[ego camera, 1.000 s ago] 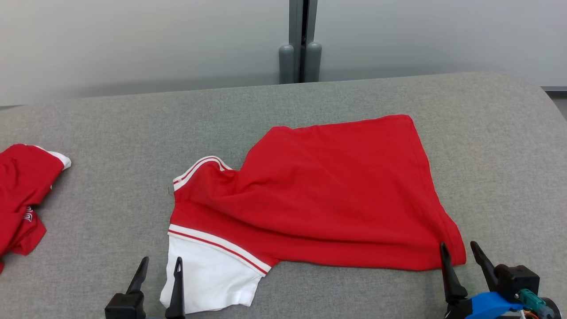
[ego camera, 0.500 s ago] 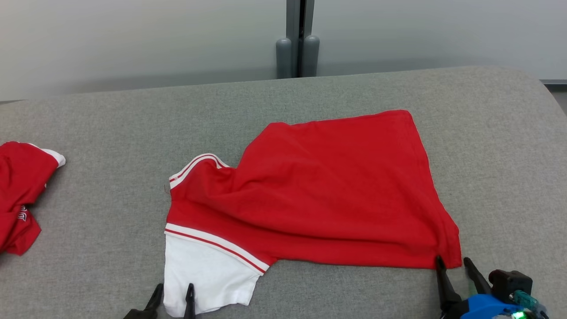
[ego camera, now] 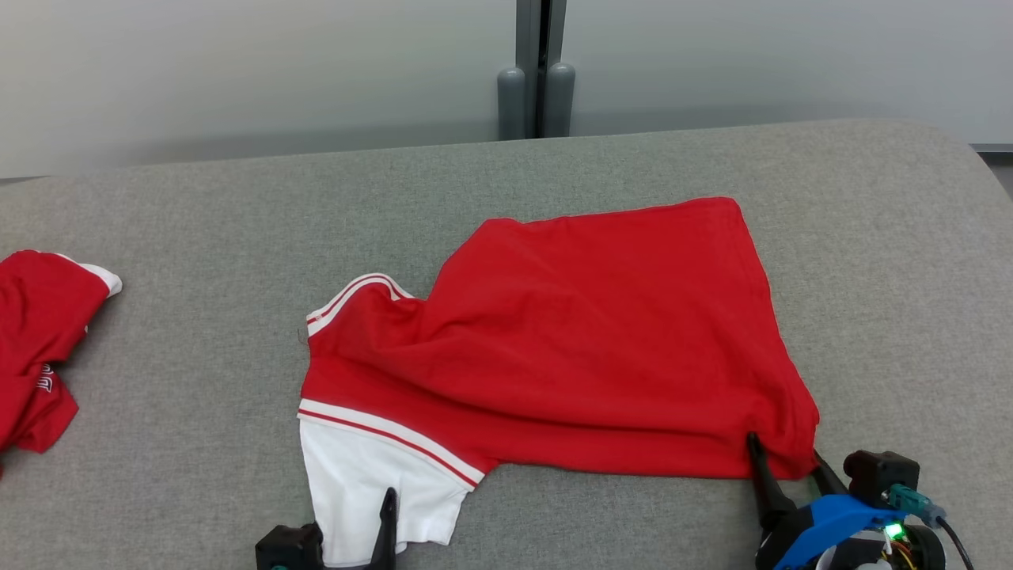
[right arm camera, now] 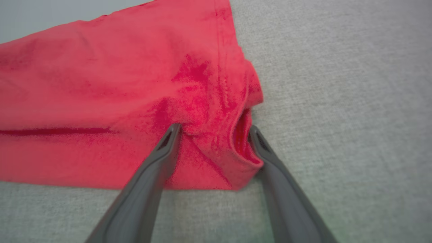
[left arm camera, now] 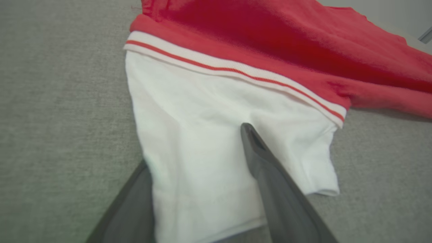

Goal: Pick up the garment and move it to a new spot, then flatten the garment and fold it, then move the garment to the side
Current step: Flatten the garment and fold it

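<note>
Two open claws sit at the near edge of a red garment [ego camera: 593,332], which lies spread across the middle of a grey fabric-covered desk [ego camera: 198,237]. At about 7 o'clock from the garment's centre, the left claw [ego camera: 352,522] straddles its white sleeve [ego camera: 356,475]. One dark finger rests on top of the cloth and the other sits at the sleeve's edge, with the jaws apart and nothing gripped. At about 4 o'clock, the right claw [ego camera: 783,451] is also spread wide around the bunched hem corner [ego camera: 791,427], its fingers touching the cloth on both sides.

The risks I see:
- The right claw may close on the top layer only, so the layers would peel apart as it lifts.
- The left claw has only the sleeve to hold, so the body could sag, twist or drag into new creases.
- If one arm rises ahead of the other, the cloth would skew.

A second red garment [ego camera: 39,332] lies crumpled at 9 o'clock, well apart, and could get in the way if that is the side chosen for the move.

Nothing here serves as a container; both garments lie directly on the desk.
</note>
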Robot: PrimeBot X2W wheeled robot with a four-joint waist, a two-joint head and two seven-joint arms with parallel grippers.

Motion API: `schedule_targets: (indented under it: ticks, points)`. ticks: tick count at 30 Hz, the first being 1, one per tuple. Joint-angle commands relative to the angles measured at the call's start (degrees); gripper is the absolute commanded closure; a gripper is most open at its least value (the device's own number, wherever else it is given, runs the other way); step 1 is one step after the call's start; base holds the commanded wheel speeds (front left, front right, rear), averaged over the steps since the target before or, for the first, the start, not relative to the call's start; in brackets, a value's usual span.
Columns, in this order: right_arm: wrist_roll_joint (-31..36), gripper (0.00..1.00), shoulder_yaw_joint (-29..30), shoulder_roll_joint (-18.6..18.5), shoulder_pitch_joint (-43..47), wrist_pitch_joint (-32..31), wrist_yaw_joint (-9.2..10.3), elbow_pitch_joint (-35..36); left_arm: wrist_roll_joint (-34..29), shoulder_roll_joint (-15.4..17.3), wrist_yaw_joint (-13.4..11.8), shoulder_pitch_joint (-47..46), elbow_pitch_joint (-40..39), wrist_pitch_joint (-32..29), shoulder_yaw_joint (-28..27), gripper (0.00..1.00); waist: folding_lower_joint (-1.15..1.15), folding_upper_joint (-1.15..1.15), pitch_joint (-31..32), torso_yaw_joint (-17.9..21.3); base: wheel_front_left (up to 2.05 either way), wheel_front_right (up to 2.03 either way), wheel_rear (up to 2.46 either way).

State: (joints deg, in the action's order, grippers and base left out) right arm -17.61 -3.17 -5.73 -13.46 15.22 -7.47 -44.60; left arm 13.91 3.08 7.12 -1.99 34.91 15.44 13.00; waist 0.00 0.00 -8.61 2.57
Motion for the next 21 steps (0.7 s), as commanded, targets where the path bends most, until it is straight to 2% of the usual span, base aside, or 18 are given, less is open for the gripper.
schedule_targets:
  ticks: [1,2,3,4,14,18,21]
  points:
    - [-1.28,0.36,-1.42,0.40,-0.62,-0.13,-0.05,-0.72,1.19,-0.32,0.60,-0.61,1.41,-0.56,1.37,0.00,0.00,0.00,0.02,-0.05,0.00,0.00,0.00]
    - [-1.63,0.77,-2.40,0.39,-0.91,-0.13,-0.05,-0.68,1.65,-0.12,0.60,-1.11,1.79,-0.56,1.85,0.21,0.00,0.00,-0.02,-0.11,0.00,0.00,0.00]
    - [-2.22,1.00,-3.00,0.28,-1.21,-0.13,-0.05,-0.26,2.25,-0.02,0.60,-1.60,1.86,-0.56,2.23,0.78,0.00,0.00,-0.03,-0.13,0.00,0.00,0.00]
    - [-2.66,1.00,-3.41,0.05,-1.41,-0.12,-0.05,0.63,2.97,-0.10,0.60,-1.89,1.65,-0.55,2.46,1.00,0.00,0.00,-0.03,-0.16,0.00,0.00,0.00]
    - [-7.17,1.00,-4.66,-0.74,-2.16,-0.06,-0.03,13.72,8.21,0.83,0.37,-5.32,-10.51,-0.28,0.83,1.00,0.00,0.00,-0.74,0.09,0.00,0.00,0.00]
    - [-8.21,1.00,-5.93,-1.87,-6.65,-0.05,-0.03,17.39,12.34,2.21,0.37,-11.30,-13.35,-0.28,0.88,1.00,0.00,0.00,-2.56,0.29,0.00,0.00,0.00]
    - [-9.40,1.00,-6.89,-2.68,-13.27,-0.06,-0.03,17.41,15.67,4.01,0.37,-19.23,-12.98,-0.28,1.90,1.00,0.00,0.00,-5.19,0.47,0.00,0.00,0.00]
